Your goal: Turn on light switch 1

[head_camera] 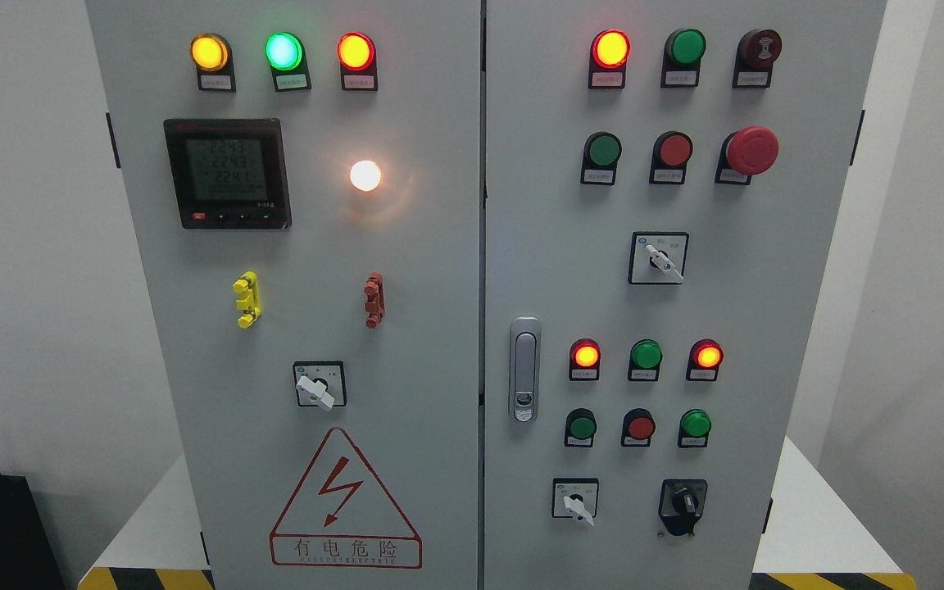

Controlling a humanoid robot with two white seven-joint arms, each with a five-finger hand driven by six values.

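Cabinet (439,270) fills your view, grey, two doors, with the seam running 12 to 6 down the middle. White platform (808,524) shows at 4 and 8, with hazard striping along its front edge.

Neither robot hand is in frame, so you can't tell whether the fingers are spread or curled.

Left door, large to small:
- red warning triangle (345,500) at 6, lightning bolt inside
- black meter (226,174) at 10, screen lit, digits too blurred to read
- left-door selector (320,385), just at 12 of the triangle, white knob pointing to about 4
- three lit pilot lamps along 12: amber lamp (210,52), green lamp (283,51), red lamp (356,51)
- white lamp (365,175) glowing, at 3 of the meter
- yellow clip (247,300) and red clip (374,301) between the meter and the selector

Right door:
- metal handle (524,369) at 9, beside the seam
- red mushroom button (751,151) at 2
- upper selector (658,258), centre, knob pointing to about 4
- lower white selector (575,500) at 7
- black selector (683,504) at 5
- rows of red and green lamps and buttons at 12 and between the selectors, several lit

Light switch 1: the label plates are too small to read, so you can't tell which of the four selectors it is.
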